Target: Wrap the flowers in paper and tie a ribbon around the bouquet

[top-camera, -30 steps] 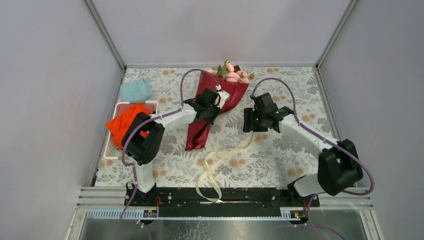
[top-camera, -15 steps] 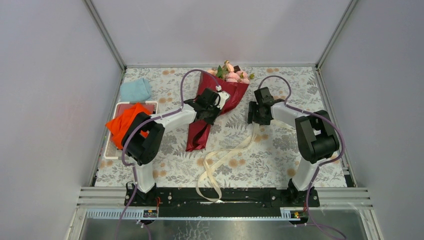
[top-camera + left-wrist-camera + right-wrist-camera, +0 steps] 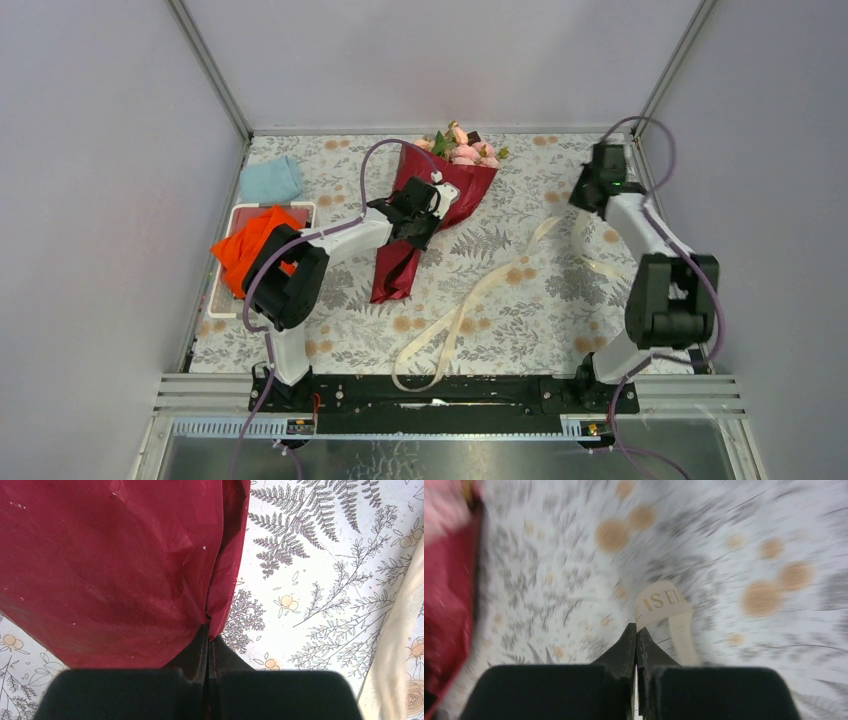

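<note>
Lighting: bright, even, diffuse; shadows faint. Top and left wrist views are sharp, except for the motion-blurred right arm in the top view. Right wrist view: strong motion blur across the tablecloth; the ribbon is less smeared.

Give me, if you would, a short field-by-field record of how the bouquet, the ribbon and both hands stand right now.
Left hand: shut on an edge of the paper
Right hand: shut, pinching the ribbon, far right of the table
Bouquet: lying down, flowers at its far end
Ribbon state: trails loose over the tablecloth, not around the bouquet
Other items: orange cloth and light blue cloth, at left
</note>
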### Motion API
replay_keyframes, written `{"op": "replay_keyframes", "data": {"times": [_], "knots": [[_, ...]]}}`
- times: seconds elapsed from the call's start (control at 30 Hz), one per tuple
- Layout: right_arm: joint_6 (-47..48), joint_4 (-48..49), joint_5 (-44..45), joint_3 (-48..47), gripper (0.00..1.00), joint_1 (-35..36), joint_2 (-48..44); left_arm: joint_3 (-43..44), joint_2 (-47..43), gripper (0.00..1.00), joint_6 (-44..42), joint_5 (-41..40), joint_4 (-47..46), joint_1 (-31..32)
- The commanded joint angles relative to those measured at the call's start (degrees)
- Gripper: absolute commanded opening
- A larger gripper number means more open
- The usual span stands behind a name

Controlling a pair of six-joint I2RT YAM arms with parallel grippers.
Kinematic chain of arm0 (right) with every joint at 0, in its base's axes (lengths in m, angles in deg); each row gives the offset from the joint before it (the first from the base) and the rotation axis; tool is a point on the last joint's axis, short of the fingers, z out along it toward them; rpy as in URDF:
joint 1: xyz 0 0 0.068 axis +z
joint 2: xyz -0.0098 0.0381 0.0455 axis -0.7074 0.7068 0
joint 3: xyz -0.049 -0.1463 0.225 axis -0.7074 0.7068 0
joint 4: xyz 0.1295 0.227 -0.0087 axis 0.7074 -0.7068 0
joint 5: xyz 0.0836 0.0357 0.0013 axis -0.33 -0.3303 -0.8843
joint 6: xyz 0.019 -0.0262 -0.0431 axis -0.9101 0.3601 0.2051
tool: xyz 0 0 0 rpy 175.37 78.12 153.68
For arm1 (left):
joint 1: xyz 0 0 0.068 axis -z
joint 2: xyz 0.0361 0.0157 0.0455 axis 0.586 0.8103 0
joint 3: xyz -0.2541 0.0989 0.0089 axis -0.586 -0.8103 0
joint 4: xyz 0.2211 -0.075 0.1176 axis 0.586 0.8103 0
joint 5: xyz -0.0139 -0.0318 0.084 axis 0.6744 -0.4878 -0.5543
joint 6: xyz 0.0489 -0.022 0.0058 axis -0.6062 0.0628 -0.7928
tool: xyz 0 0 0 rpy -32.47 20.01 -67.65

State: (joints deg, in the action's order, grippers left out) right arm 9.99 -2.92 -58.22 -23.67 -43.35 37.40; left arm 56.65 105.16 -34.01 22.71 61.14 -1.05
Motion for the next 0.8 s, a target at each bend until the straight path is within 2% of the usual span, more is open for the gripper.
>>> {"op": "replay_keyframes", "data": {"times": [0.0,0.07,0.1,0.17,0.23,0.27,0.33,0.4,0.47,0.53,0.6,0.67,0.77], "knots": [[2.36,0.52,4.57,0.77,0.00,-6.65,-10.54,-0.25,-2.56,0.00,-0.27,0.41,-0.82,-0.29],[2.86,0.39,6.56,2.87,0.00,-9.17,-11.26,-0.34,-2.66,0.00,-0.48,0.39,-0.84,-0.29],[2.98,0.03,7.29,3.26,0.05,-10.05,-11.11,-0.43,-2.68,0.00,-0.52,0.44,-0.96,-0.24],[4.10,-2.78,7.93,1.69,0.37,-10.52,-9.57,-0.57,-2.74,0.00,-0.57,0.45,-0.91,-0.29],[4.58,-9.78,5.07,-3.37,0.56,-9.86,-6.07,-0.60,-2.68,0.00,-0.60,0.54,-0.97,-0.29],[4.98,-12.96,5.52,-5.69,0.60,-8.30,-4.44,-0.72,-2.67,0.00,-0.49,0.50,-1.06,-0.29],[7.55,-14.78,9.78,-6.83,0.63,-1.50,-3.92,-0.79,-2.73,0.00,-0.45,0.40,-1.14,-0.29],[11.20,-13.18,7.72,-5.01,0.64,7.39,-6.32,-0.87,-2.83,0.00,-0.42,0.30,-1.08,-0.29],[14.74,-9.97,-6.55,-1.35,0.63,14.60,-10.78,-0.91,-2.76,0.00,-0.52,0.21,-1.16,-0.29],[19.21,-5.40,-25.25,4.29,0.63,22.88,-16.88,-0.96,-2.69,0.00,-0.60,0.19,-1.16,-0.29],[21.37,-0.45,-37.43,10.19,0.63,30.69,-21.54,-0.88,-2.47,0.00,-0.64,0.47,-1.09,-0.29],[23.43,7.29,-44.94,18.08,0.63,37.13,-26.29,-0.81,-2.26,0.00,-0.70,0.87,-1.03,-0.29],[21.78,24.33,-45.85,33.90,0.65,43.82,-32.65,-0.83,-2.08,0.00,-0.63,1.16,-1.01,-0.31]]}}
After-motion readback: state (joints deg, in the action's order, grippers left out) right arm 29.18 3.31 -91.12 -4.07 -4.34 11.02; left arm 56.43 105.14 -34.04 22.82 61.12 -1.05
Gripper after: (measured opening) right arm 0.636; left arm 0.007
